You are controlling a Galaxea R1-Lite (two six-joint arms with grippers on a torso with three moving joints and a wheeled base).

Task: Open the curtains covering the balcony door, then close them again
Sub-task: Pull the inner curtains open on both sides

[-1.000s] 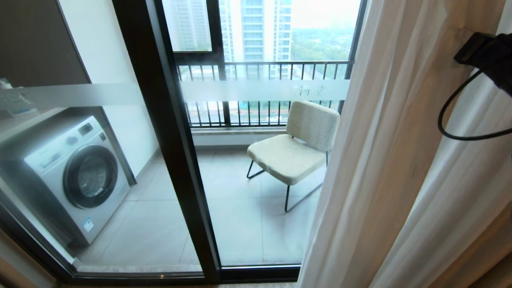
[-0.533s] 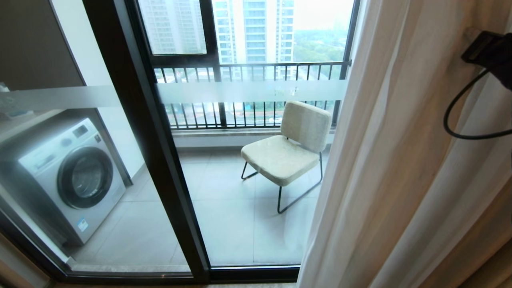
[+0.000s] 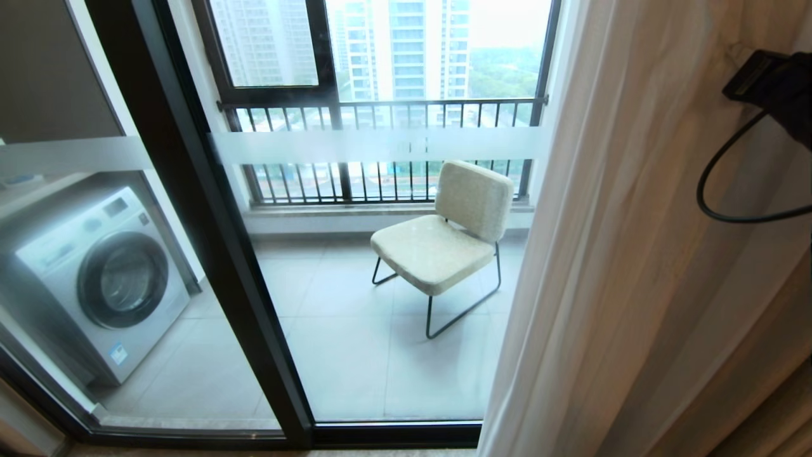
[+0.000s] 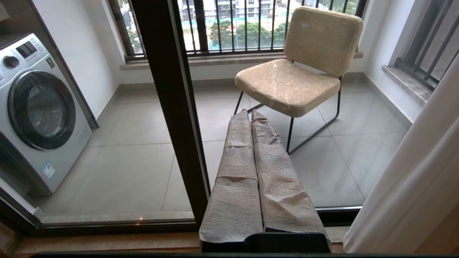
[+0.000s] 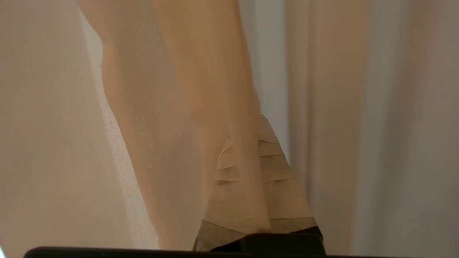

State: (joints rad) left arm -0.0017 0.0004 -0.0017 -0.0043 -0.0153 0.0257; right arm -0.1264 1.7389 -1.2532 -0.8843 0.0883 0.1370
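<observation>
Head view: sheer pleated curtains (image 3: 634, 254) beside glossy black-framed balcony door (image 3: 209, 254)

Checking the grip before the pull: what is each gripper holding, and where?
The right gripper is shut on a fold of the curtains. The left gripper is shut and holds nothing.

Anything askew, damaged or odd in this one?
Nothing stands out. The curtains hang bunched at the right of the balcony door; the chair and washing machine outside stand upright.
</observation>
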